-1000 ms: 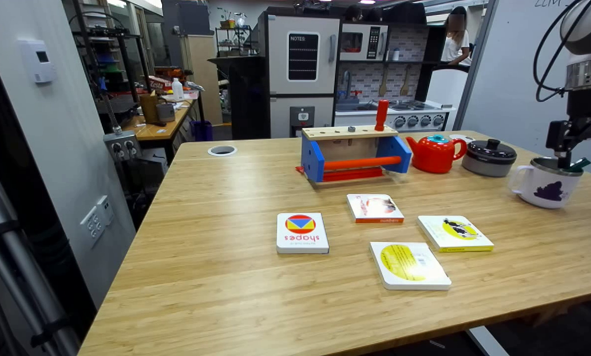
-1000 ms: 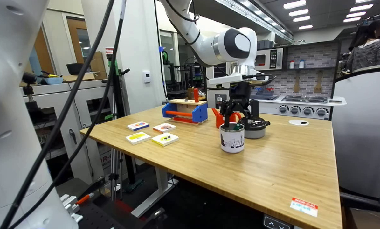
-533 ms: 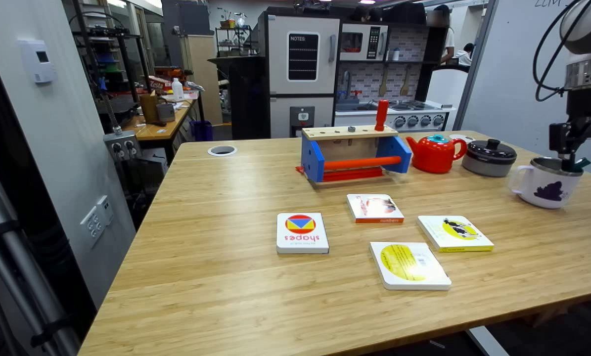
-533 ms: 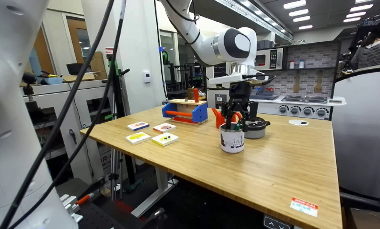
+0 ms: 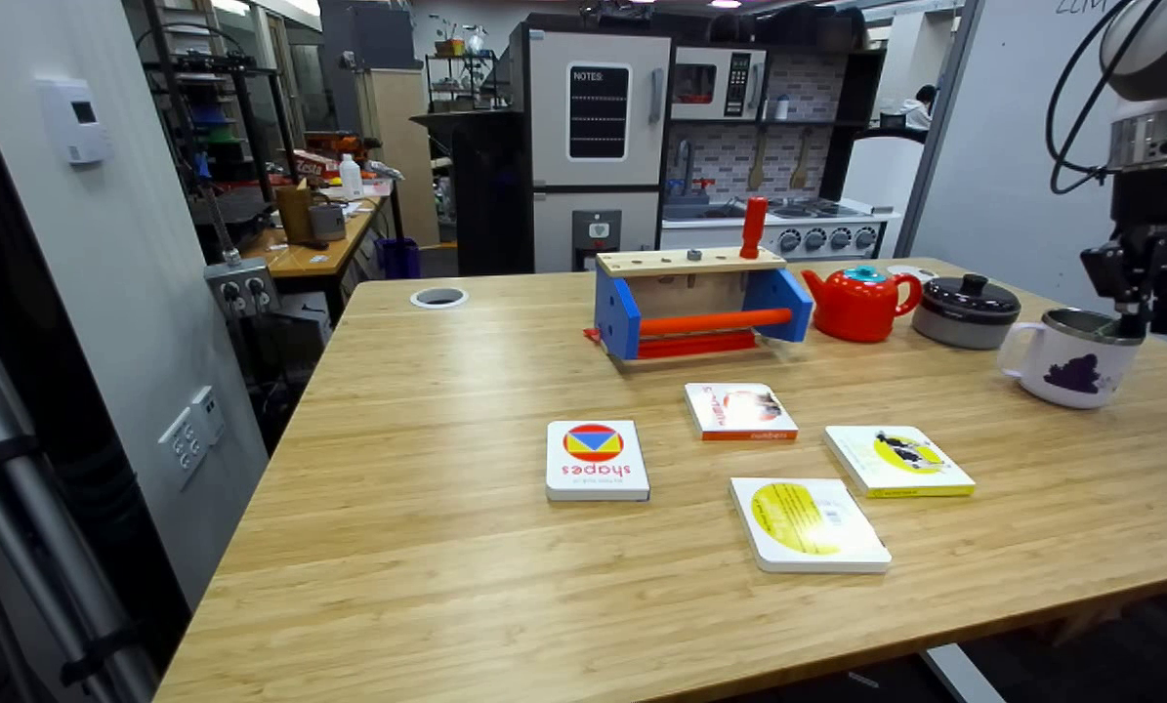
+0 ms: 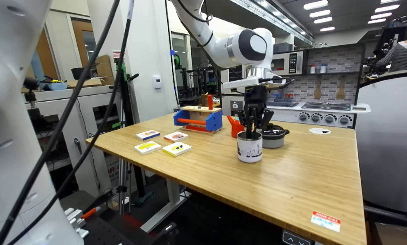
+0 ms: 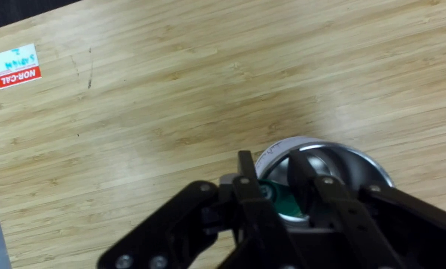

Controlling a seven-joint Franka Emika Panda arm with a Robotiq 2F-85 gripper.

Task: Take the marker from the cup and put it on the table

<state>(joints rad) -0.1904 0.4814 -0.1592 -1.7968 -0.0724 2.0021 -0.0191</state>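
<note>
The white cup [image 5: 1062, 356] stands upright on the wood-grain table [image 5: 427, 586]; its dark purple mark shows in an exterior view. Down at its mouth is my gripper [image 6: 252, 134], fingers drawn close to each other. In the wrist view the green marker [image 7: 286, 203] leans in the cup [image 7: 282, 147] and lies in the narrow gap of my gripper [image 7: 272, 154]. Both fingers overlap its sides, so whether the pads press on it is hidden. One finger is over the cup's opening, its mate by the rim. In both exterior views the marker is mostly hidden.
Close to the cup are a grey pot with a black lid [image 5: 966, 314] and a red teapot [image 5: 858, 305]. Farther off stands a blue and red toy workbench [image 5: 697, 312]. Several small books [image 5: 598, 461] lie flat. A label [image 7: 17, 67] is stuck near a table corner.
The fingers have swung much closer together around the marker. The cup has shifted slightly, and the marker end that stuck out past the rim is now mostly behind the fingers.
</note>
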